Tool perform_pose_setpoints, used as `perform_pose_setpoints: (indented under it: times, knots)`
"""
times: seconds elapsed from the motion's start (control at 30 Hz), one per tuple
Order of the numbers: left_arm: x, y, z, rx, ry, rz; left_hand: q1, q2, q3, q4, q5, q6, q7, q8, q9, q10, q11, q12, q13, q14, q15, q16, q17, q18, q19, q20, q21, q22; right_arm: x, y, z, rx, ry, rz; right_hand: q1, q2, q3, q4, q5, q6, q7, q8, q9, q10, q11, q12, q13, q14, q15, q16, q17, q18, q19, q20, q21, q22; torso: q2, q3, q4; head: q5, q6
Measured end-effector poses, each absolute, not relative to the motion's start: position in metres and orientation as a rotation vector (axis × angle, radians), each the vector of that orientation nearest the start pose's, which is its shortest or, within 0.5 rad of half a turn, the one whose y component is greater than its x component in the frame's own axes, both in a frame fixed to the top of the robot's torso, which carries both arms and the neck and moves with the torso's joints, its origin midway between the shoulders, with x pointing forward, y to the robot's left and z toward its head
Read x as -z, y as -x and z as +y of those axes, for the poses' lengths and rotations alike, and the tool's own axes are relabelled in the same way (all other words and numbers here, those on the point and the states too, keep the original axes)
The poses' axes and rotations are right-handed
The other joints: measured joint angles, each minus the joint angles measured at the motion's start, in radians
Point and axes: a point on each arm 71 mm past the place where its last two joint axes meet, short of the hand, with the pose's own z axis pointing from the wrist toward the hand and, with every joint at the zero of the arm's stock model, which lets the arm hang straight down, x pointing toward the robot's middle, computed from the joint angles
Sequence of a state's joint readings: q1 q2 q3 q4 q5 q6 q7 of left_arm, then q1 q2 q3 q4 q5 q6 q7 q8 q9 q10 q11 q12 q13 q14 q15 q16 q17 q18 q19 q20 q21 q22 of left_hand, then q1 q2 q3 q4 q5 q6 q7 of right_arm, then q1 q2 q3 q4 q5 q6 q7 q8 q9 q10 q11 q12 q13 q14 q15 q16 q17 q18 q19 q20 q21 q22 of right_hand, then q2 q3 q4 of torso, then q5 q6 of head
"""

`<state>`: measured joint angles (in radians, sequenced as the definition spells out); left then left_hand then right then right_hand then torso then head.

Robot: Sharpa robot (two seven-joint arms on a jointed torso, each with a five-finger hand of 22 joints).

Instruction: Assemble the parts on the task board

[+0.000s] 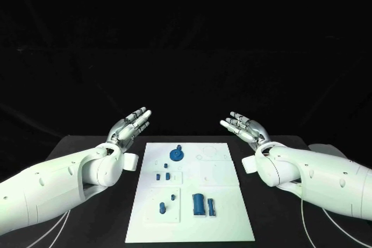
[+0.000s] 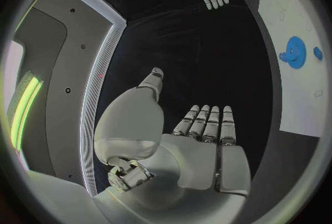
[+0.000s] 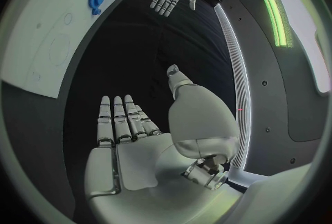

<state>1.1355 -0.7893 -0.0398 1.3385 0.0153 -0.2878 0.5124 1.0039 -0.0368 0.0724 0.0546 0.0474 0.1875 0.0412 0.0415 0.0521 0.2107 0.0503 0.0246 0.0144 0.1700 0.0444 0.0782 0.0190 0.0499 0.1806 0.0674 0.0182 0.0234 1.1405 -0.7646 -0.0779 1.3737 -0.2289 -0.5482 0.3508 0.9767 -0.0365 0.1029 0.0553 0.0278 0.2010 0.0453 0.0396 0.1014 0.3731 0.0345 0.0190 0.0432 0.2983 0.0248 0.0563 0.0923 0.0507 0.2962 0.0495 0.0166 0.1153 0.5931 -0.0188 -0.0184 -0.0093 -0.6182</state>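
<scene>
Head view: flat white task board (image 1: 233, 205), left hand (image 1: 130, 124) and right hand (image 1: 245, 128) spread, empty.

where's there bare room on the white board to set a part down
Free: the task board's right side, beside the blue gear and down past the two upright blue pieces. Crowded: its left and middle columns, where the small blue parts sit. Both robot hands hover off the board.

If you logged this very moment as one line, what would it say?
left hand: open, raised, holding nothing | right hand: open, raised, holding nothing | task board: between the arms | blue parts: on board, untouched
</scene>
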Motion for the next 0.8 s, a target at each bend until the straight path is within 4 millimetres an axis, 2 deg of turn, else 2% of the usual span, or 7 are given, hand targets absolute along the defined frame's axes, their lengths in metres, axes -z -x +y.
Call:
perform_pose_setpoints:
  times: [0.03,0.13,0.17,0.3,0.5,0.67,0.8]
  knots:
    - [0.216,-0.508,0.238,1.485,1.143,1.299,-0.044,0.005,-0.009,-0.009,-0.007,-0.028,-0.006,-0.006,-0.007,-0.031,-0.008,-0.004,-0.002,-0.026,-0.007,-0.012,-0.003,-0.013,-0.027,-0.01,0.0,-0.003,0.228,-0.498,-0.221,-1.179,-1.0,1.414,-0.066,0.005,-0.015,-0.008,-0.005,-0.03,-0.007,-0.006,-0.015,-0.055,-0.005,-0.001,-0.007,-0.044,-0.004,-0.008,-0.014,-0.01,-0.044,-0.007,-0.003,-0.017,-0.007,0.0025,0.0025,0.002,0.004]
    - [0.217,-0.501,0.228,1.479,1.154,1.299,-0.367,0.018,-0.033,-0.028,-0.023,-0.09,-0.02,-0.02,-0.025,-0.101,-0.025,-0.011,-0.007,-0.082,-0.022,-0.038,-0.009,-0.016,-0.087,-0.033,-0.008,-0.011,0.227,-0.485,-0.205,-1.23,-1.053,1.387,-0.397,0.018,-0.049,-0.028,-0.011,-0.098,-0.022,-0.019,-0.05,-0.183,-0.017,-0.008,-0.021,-0.146,-0.012,-0.027,-0.045,-0.014,-0.145,-0.024,-0.005,-0.056,-0.023,0.0084,0.0081,0.006,0.011]
    - [0.218,-0.498,0.224,1.475,1.158,1.298,-0.469,0.021,-0.038,-0.033,-0.027,-0.106,-0.023,-0.023,-0.03,-0.119,-0.029,-0.013,-0.008,-0.097,-0.025,-0.045,-0.011,-0.029,-0.103,-0.038,-0.008,-0.013,0.227,-0.481,-0.2,-1.244,-1.07,1.376,-0.486,0.021,-0.056,-0.033,-0.014,-0.115,-0.026,-0.021,-0.058,-0.212,-0.019,-0.008,-0.024,-0.17,-0.014,-0.032,-0.053,-0.017,-0.169,-0.028,-0.008,-0.066,-0.029,0.011,0.0103,0.007,0.013]
    - [0.222,-0.485,0.208,1.444,1.182,1.295,-0.723,0.029,-0.055,-0.044,-0.035,-0.145,-0.033,-0.031,-0.04,-0.163,-0.039,-0.014,-0.01,-0.13,-0.036,-0.059,-0.015,-0.029,-0.137,-0.055,-0.01,-0.018,0.226,-0.467,-0.189,-1.271,-1.137,1.328,-0.722,0.028,-0.077,-0.046,-0.019,-0.156,-0.035,-0.027,-0.079,-0.29,-0.027,-0.012,-0.034,-0.231,-0.02,-0.041,-0.072,-0.029,-0.23,-0.039,-0.008,-0.09,-0.041,0.0158,0.0156,0.009,0.017]
    - [0.225,-0.468,0.193,1.364,1.212,1.276,-0.897,0.034,-0.061,-0.05,-0.04,-0.169,-0.039,-0.036,-0.047,-0.187,-0.049,-0.018,-0.012,-0.152,-0.041,-0.067,-0.016,-0.029,-0.161,-0.062,-0.012,-0.021,0.226,-0.462,-0.189,-1.249,-1.196,1.273,-0.881,0.034,-0.091,-0.052,-0.021,-0.18,-0.043,-0.032,-0.093,-0.341,-0.033,-0.012,-0.039,-0.271,-0.022,-0.046,-0.084,-0.029,-0.269,-0.044,-0.012,-0.106,-0.047,0.0179,0.0179,0.009,0.018]
    - [0.226,-0.463,0.19,1.302,1.224,1.256,-0.958,0.036,-0.063,-0.052,-0.04,-0.177,-0.04,-0.036,-0.049,-0.198,-0.052,-0.018,-0.013,-0.156,-0.044,-0.072,-0.017,-0.029,-0.167,-0.064,-0.012,-0.022,0.226,-0.462,-0.191,-1.234,-1.211,1.251,-0.943,0.036,-0.096,-0.055,-0.023,-0.191,-0.045,-0.034,-0.098,-0.359,-0.034,-0.012,-0.041,-0.285,-0.023,-0.05,-0.089,-0.031,-0.284,-0.048,-0.012,-0.111,-0.048,0.0186,0.0182,0.009,0.018]
    - [0.226,-0.462,0.191,1.272,1.227,1.245,-0.998,0.038,-0.067,-0.056,-0.044,-0.18,-0.043,-0.036,-0.051,-0.207,-0.05,-0.018,-0.013,-0.166,-0.044,-0.072,-0.018,-0.044,-0.177,-0.067,-0.012,-0.022,0.226,-0.462,-0.192,-1.228,-1.217,1.243,-0.971,0.036,-0.098,-0.057,-0.023,-0.194,-0.049,-0.036,-0.1,-0.368,-0.035,-0.012,-0.042,-0.293,-0.025,-0.05,-0.091,-0.044,-0.291,-0.049,-0.012,-0.114,-0.049,0.0187,0.0184,0.009,0.018]
